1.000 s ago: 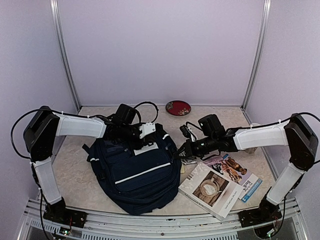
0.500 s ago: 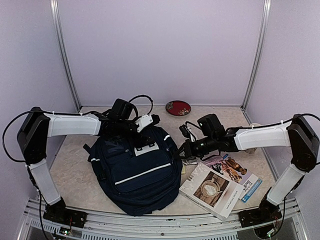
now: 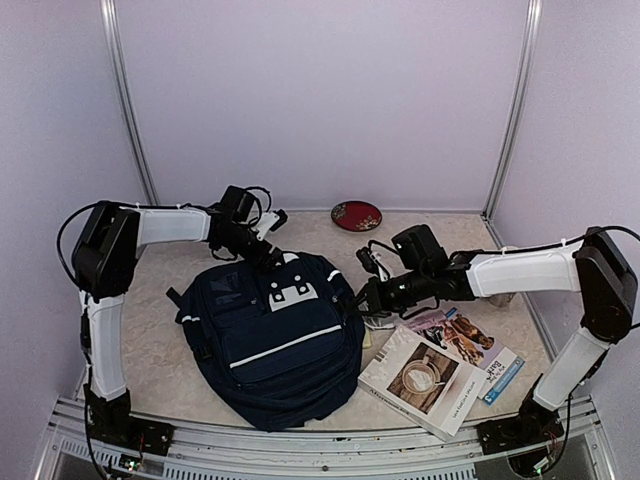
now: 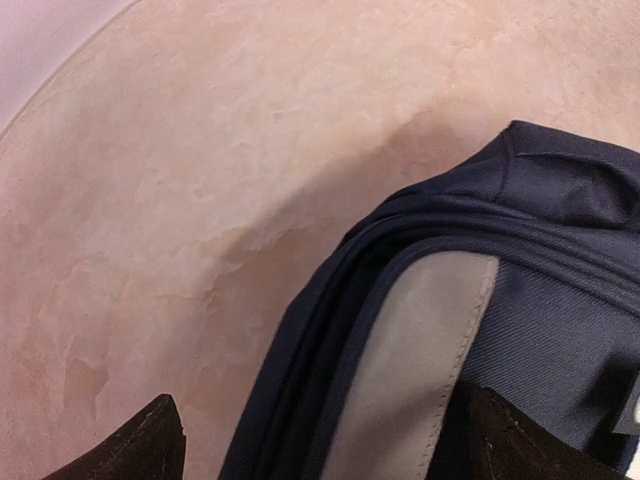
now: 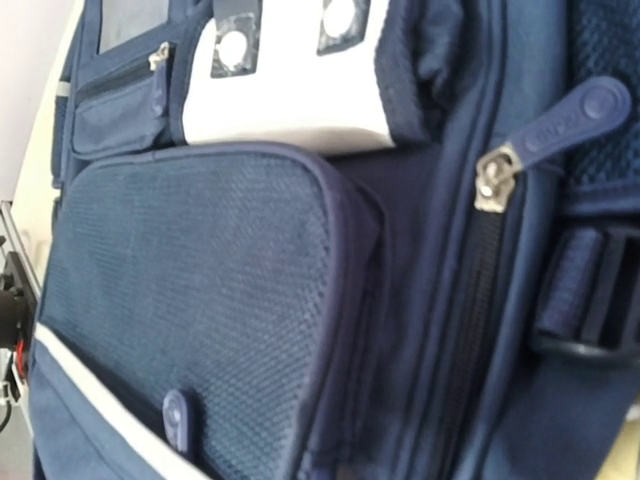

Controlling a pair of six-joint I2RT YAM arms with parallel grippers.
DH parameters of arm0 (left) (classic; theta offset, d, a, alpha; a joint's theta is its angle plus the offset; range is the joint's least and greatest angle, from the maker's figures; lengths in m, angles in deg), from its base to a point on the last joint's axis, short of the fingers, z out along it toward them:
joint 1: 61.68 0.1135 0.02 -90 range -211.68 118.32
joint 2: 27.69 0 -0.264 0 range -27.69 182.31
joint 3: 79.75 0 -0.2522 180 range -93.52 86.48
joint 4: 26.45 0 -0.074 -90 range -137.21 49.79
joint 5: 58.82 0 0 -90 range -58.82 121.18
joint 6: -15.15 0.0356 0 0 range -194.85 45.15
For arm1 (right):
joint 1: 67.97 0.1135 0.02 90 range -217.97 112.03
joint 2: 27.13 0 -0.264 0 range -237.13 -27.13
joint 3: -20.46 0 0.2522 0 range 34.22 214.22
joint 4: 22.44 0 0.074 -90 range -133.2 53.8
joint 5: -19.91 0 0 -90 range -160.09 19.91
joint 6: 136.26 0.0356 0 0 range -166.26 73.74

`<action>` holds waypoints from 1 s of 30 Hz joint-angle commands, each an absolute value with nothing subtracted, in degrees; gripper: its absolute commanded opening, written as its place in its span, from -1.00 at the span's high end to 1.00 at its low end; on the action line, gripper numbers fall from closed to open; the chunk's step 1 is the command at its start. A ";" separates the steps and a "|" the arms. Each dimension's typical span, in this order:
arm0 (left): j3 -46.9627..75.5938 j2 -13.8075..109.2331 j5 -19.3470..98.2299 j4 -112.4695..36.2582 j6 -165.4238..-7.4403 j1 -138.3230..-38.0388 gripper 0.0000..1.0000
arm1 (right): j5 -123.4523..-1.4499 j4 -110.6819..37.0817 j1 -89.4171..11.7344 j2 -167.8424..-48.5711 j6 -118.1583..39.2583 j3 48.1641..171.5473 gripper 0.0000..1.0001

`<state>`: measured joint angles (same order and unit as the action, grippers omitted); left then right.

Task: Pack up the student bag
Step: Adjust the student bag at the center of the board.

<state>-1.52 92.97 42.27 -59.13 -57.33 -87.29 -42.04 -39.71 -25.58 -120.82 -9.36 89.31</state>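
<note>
The left arm rises from its base at the near left corner, bends at the elbow, and its forearm runs level to the right, toward the far top edge of the bag. The left gripper points down there. Its jaws stand wide apart and hold nothing. One dark fingertip is over the bare beige marbled tabletop, and the other is over the bag.

The right arm reaches from the near right corner to the left, low over the tabletop. The right gripper is at the right side of the bag. Its jaws are closed. I cannot tell if they pinch any fabric, because the right wrist view does not show them.

The large navy blue fabric backpack with white piping stripes lies flat in the middle of the tabletop, front side up, between the two arms. A strip of light grey lining shows at its far top edge. The white patch with dark slots and a blue rubber zip pull are close before the right wrist camera. What is inside the bag cannot be seen.

To the right of the bag lie a white-covered book with a coffee cup picture and a colourful magazine. A small round red plate stands near the back wall.
</note>
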 commanded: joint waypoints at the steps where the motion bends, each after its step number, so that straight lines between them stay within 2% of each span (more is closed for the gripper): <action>1: -2.22 95.54 51.68 -64.94 -55.98 -88.78 -0.33 | -43.19 -39.95 -25.70 -121.33 -10.58 92.49 1.00; 4: -1.95 94.06 52.98 -64.99 -56.07 -88.37 0.85 | -43.63 -39.81 -26.69 -120.49 -10.81 93.59 1.00; 5: -1.67 93.15 52.69 -64.65 -56.51 -87.80 1.00 | -43.64 -39.96 -27.08 -120.27 -11.09 94.34 1.00; 10: 1.58 85.37 50.88 -62.17 -60.10 -85.06 1.00 | -42.86 -43.19 -27.63 -119.88 -13.14 100.21 1.00; 18: 18.61 59.88 54.75 -41.09 -67.49 -84.41 1.00 | -44.59 -49.42 -28.29 -119.06 -18.07 113.99 1.00; 23: 25.96 48.70 54.47 -33.56 -70.05 -84.57 1.00 | -44.77 -53.99 -30.77 -121.26 -23.38 125.38 1.00; 30: 37.24 39.17 49.67 -27.83 -69.25 -91.33 1.00 | -47.21 -54.86 -33.42 -124.12 -26.61 130.59 1.00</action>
